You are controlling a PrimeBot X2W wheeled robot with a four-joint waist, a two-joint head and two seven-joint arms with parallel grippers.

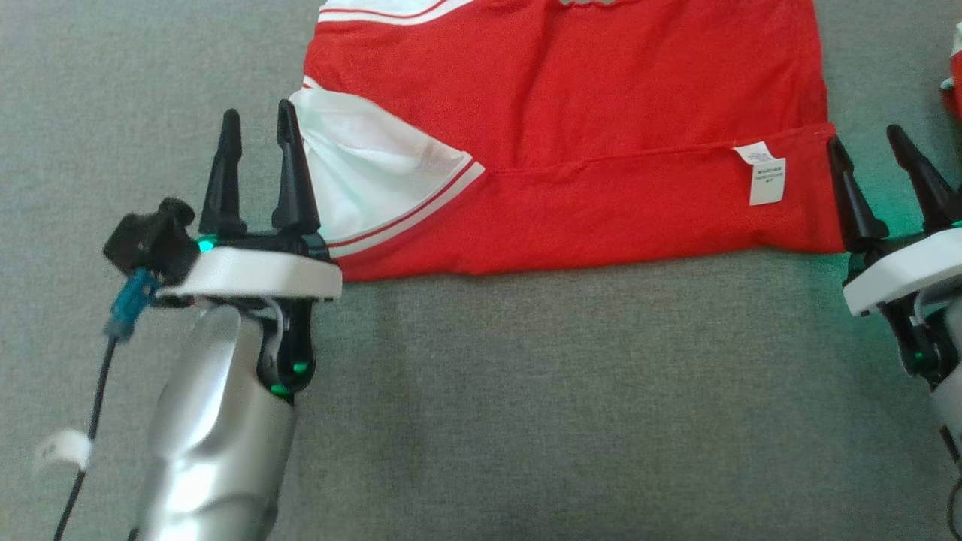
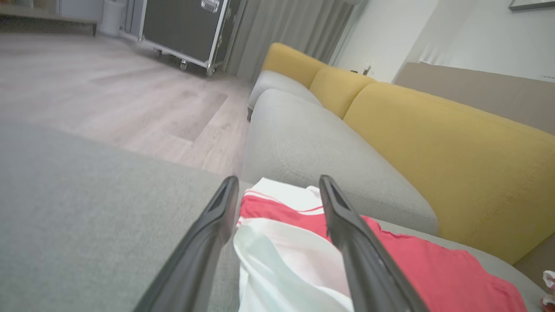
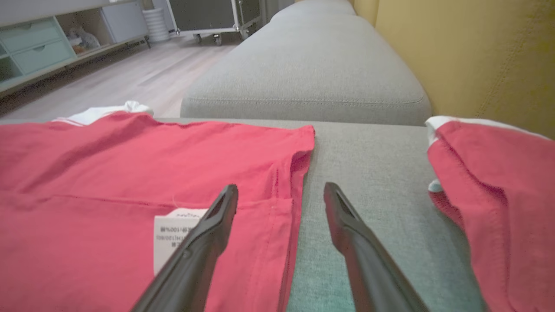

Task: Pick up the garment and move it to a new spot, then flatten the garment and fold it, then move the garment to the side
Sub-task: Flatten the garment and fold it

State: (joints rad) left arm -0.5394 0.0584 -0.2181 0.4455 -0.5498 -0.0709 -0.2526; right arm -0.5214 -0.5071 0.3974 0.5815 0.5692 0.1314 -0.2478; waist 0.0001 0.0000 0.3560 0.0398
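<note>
Carrying surface: grey, coarsely woven sofa seat, flat and matte.
Left gripper: two tapered dark fingers spread apart, clasping nothing; the inner one touched the sleeve's edge.
Sleeve: white, thin, softly creased, trimmed with red and white stripes, at the garment's left end.
Garment: red knit shirt lying flat toward the seat's back edge, its near part folded over into a long straight band.
Care label: small white printed rectangle near the band's right end.
Right gripper: fingers parted, empty, the left one just beside the hem corner.
Second red cloth: rumpled, white-edged, apart at the right.
</note>
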